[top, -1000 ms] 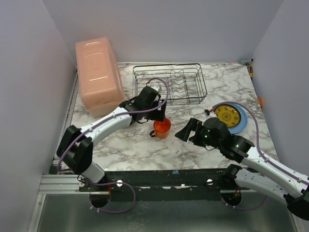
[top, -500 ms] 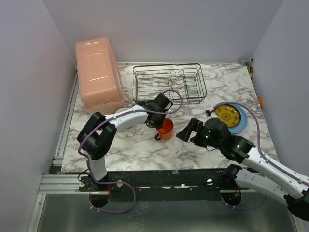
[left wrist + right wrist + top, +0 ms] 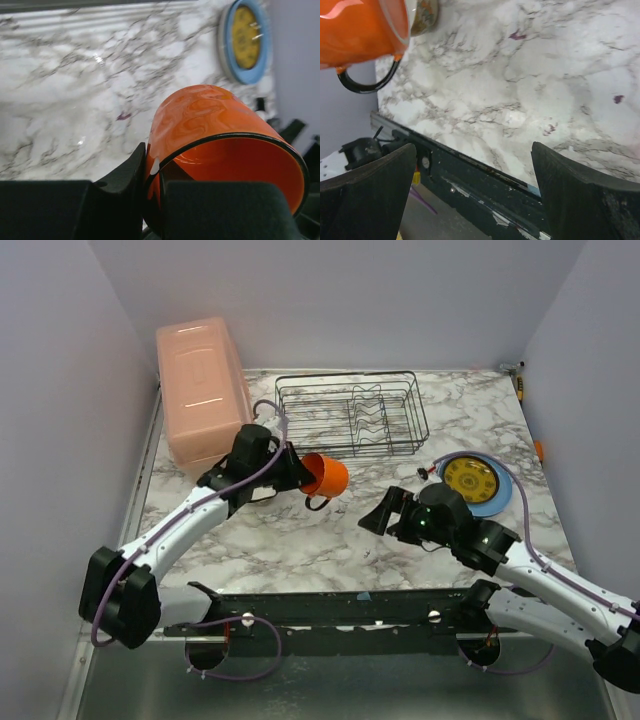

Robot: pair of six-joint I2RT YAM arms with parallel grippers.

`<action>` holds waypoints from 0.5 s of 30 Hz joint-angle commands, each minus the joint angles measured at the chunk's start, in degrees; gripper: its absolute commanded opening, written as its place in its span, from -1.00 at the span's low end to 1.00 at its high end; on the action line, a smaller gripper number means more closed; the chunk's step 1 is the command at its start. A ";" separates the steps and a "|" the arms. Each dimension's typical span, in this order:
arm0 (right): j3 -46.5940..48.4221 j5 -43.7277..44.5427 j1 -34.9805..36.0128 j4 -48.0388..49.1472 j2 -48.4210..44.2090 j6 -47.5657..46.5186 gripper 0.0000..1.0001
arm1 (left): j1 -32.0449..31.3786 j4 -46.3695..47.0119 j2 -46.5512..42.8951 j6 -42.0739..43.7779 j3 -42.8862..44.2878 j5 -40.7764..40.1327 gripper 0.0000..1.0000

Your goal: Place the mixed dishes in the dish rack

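Left wrist view is showing the left end effector (image 3: 152,175) clamping the rim of the orange mug (image 3: 215,125), tipping it sideways above the table (image 3: 60,90) near the dish rack (image 3: 350,415), while the right end effector (image 3: 475,185) is gaping wide.

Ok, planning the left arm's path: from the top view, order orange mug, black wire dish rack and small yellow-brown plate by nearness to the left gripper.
1. Orange mug, gripped by the left gripper.
2. Black wire dish rack, just beyond it.
3. Small yellow-brown plate, far right.
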 commanded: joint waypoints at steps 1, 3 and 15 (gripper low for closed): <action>-3.06 -14.92 -0.27 14.38 0.57 -3.11 1.00 | 4.30 29.59 -6.34 -18.95 -9.15 22.71 -1.00; -4.44 -22.66 -0.27 23.72 1.46 -1.41 1.00 | 4.66 39.63 -7.71 -25.29 -12.67 25.71 -1.00; -1.36 -22.30 3.42 49.66 10.94 6.53 0.79 | 4.57 77.79 -6.39 -47.17 -25.15 25.14 -1.00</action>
